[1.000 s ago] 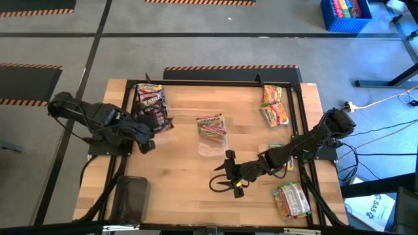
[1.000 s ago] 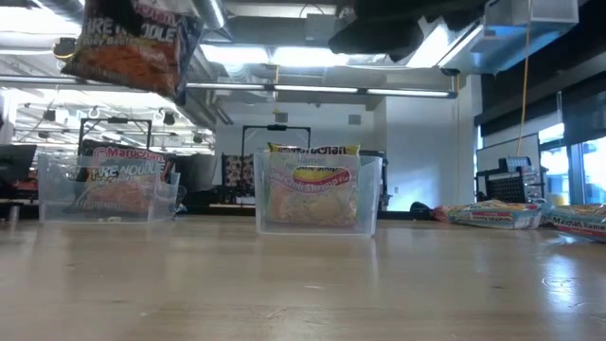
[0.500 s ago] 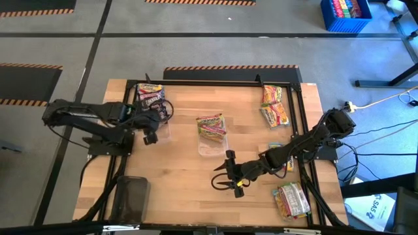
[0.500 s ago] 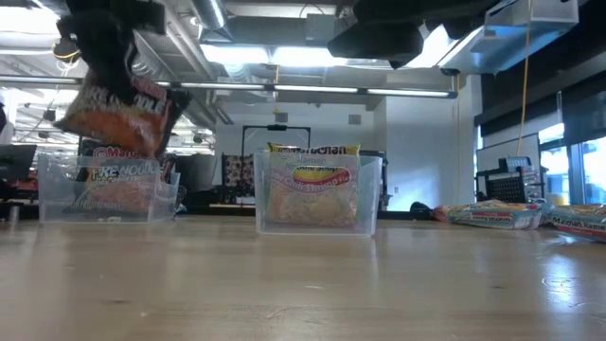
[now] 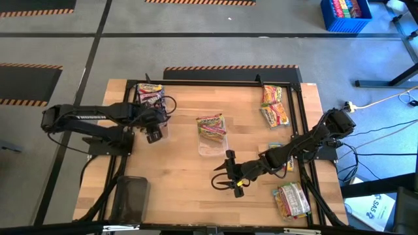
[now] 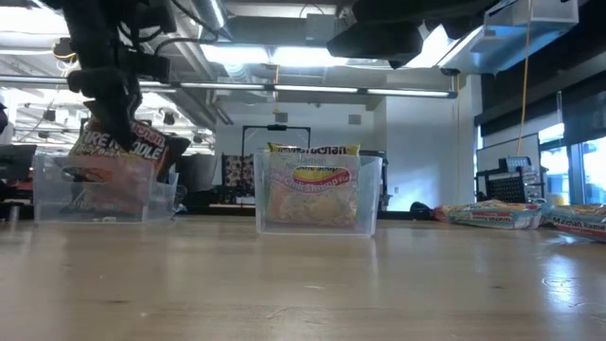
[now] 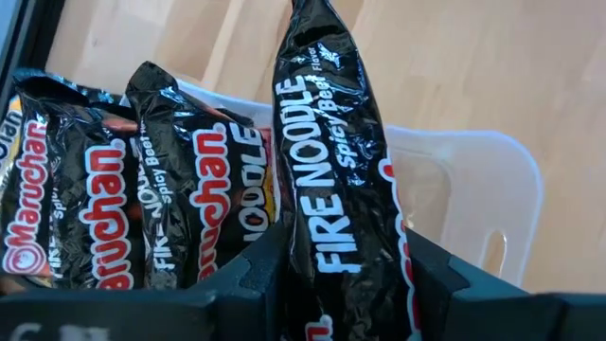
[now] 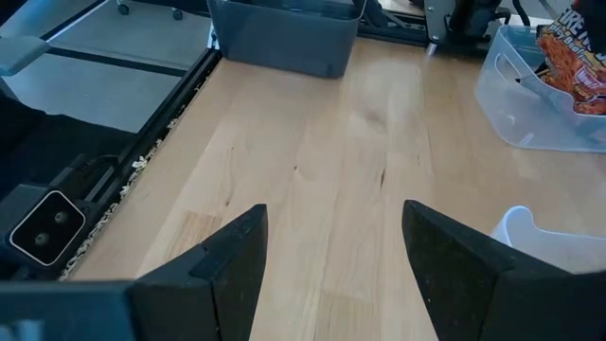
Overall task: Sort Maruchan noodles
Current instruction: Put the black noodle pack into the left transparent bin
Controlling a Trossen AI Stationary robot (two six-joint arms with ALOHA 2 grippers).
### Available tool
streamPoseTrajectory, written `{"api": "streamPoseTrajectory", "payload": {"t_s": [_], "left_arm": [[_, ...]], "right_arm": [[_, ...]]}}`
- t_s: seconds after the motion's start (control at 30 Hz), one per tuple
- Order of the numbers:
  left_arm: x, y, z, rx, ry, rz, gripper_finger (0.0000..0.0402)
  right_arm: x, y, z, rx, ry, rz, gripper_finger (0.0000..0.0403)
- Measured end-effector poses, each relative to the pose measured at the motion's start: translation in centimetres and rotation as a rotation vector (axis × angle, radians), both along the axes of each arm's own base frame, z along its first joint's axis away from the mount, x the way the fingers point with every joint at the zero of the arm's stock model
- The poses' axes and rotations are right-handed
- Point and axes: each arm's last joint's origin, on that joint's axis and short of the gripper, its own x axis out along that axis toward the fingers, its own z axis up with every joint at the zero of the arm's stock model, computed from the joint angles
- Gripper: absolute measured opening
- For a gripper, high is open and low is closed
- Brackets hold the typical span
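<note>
Looking straight down, a pale wooden table (image 5: 189, 176) framed in black sits on a grey floor marked with hazard-striped tape, and a blue crate (image 5: 345, 14) stands far off. The left gripper (image 5: 154, 125) reaches over a clear tray (image 5: 163, 132) at the table's left side, clamped on a black Fire Noodle packet (image 5: 155, 115). More dark packets (image 5: 149, 94) lie just behind it. A second clear tray (image 5: 212, 145) at the centre holds two yellowish packets (image 5: 211, 125). Two orange-and-yellow packets (image 5: 274, 106) lie at the far right, and another pair (image 5: 290, 198) at the near right corner. The right gripper (image 5: 225, 177) waits over bare wood near the centre front, its fingers apart and holding nothing.

From table height, an open room with ceiling lights and ducts stretches behind. The held packet (image 6: 121, 152) tilts into the left tray (image 6: 104, 199), and the centre tray (image 6: 317, 194) stands with its packets upright.

The left wrist view shows three dark packets: the gripped one (image 7: 336, 180) between the fingers, and two others (image 7: 123, 189) standing in the tray (image 7: 473, 189).

The right wrist view shows bare wood (image 8: 331, 161) between spread fingers (image 8: 232, 256).
</note>
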Motion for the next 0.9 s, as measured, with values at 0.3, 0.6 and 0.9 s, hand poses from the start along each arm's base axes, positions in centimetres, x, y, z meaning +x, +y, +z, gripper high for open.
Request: {"api": "streamPoseTrajectory", "payload": {"t_s": [0.3,0.6,0.9], "left_arm": [[-0.04,0.19,-0.04,0.012,0.01,0.007,0.0141],[-0.08,0.22,-0.04,0.036,0.03,-0.025,0.0189],[-0.14,0.31,-0.02,0.062,0.032,0.006,0.0197]], "right_arm": [[0.01,0.0,0.01,0.001,0.0,-0.001,0.0227],[0.01,0.0,0.01,0.001,0.0,-0.001,0.0227],[0.01,0.0,0.02,0.001,-0.001,-0.001,0.0227]]}}
